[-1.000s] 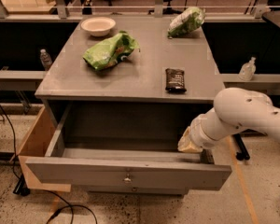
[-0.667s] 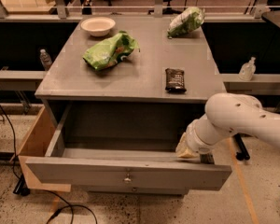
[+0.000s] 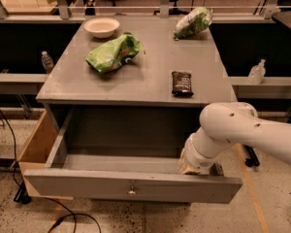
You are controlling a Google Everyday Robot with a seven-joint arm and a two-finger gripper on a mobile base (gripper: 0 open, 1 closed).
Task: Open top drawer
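From my remote seat, the wide grey top drawer (image 3: 131, 186) is pulled well out toward the bottom of the frame. Its flat front panel runs across the lower middle, with the little round metal knob (image 3: 132, 192) at its centre. The grey inside of the drawer is open to view behind the panel.

The thick white robot arm (image 3: 242, 130) comes in from the right edge and bends down into the drawer's right end. The gripper (image 3: 189, 165) sits low inside the drawer at lower right of centre, right behind the front panel. Only its pale tan upper part pokes above the panel edge, and it's closed, but I honestly can't tell if it's got hold of anything.

There's other stuff on the flat grey cabinet top (image 3: 150, 89):
- A shallow white bowl (image 3: 102, 26) sits at upper left.
- A crumpled green plastic bag (image 3: 114, 55) is just below the bowl.
- A second green-and-white bag (image 3: 193, 22) is at upper right.
- A dark brown snack wrapper (image 3: 182, 83) lies flat near the front right edge.

A clear plastic bottle (image 3: 47, 61) stands on the ledge at the left, and another clear bottle (image 3: 256, 72) on the ledge at the right. A light wooden panel (image 3: 34, 144) sits beside the drawer's left side.
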